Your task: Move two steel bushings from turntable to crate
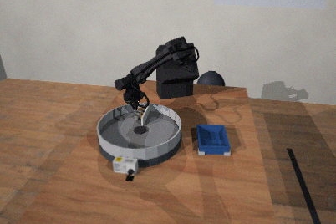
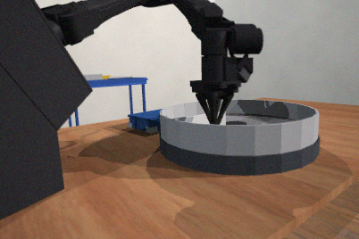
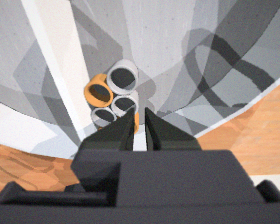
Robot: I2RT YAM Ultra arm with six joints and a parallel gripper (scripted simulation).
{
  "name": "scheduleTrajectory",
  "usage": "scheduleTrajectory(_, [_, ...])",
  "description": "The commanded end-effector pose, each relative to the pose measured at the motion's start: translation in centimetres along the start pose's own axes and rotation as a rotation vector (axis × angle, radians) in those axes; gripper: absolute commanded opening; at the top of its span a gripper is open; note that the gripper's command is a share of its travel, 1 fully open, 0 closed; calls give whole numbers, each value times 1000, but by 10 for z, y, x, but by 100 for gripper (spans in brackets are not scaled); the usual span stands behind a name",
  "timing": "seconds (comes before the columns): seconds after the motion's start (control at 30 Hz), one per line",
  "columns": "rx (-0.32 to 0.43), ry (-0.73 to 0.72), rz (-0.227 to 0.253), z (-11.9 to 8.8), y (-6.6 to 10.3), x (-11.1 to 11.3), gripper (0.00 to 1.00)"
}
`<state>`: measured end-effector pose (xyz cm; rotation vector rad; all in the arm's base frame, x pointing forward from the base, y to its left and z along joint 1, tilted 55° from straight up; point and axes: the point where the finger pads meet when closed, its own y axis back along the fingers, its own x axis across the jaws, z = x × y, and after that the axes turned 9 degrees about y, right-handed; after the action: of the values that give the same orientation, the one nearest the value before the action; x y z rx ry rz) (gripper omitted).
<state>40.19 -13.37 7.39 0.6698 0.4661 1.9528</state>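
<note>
The grey turntable (image 1: 163,150) (image 2: 241,141) (image 3: 161,30) holds a tight cluster of bushings beside its pale divider wall (image 1: 145,116) (image 3: 61,55). In the wrist view a larger grey steel bushing (image 3: 128,63) stands at the top of the cluster, with an orange bushing (image 3: 88,94) to its left. Two smaller grey bushings, one (image 3: 114,106) in the middle and one (image 3: 93,118) lower left, are below them. Orange parts show beside and behind the fingers. My gripper (image 2: 216,122) (image 3: 139,112) is nearly closed with nothing between its fingertips, pointing down inside the turntable wall, just beside the cluster. The blue crate (image 1: 213,140) (image 2: 144,121) looks empty.
The turntable's raised rim surrounds the gripper's fingertips. A small white control box (image 1: 124,166) sits at the turntable's front. The crate stands right of the turntable in the top view. A black strip (image 1: 302,182) lies farther right.
</note>
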Motion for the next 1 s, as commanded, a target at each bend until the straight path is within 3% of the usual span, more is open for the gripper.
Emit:
scheduleTrajectory(0.0, [-26, 21, -33, 13, 7, -12, 13])
scheduleTrajectory(0.57, [-26, 22, -33, 13, 7, -12, 13])
scheduleTrajectory(0.63, [-24, 35, -30, 16, 4, -7, 13])
scheduleTrajectory(0.73, [-9, 14, -17, 5, -2, 5, 13])
scheduleTrajectory(0.97, [-26, 15, -33, 9, 4, -2, 13])
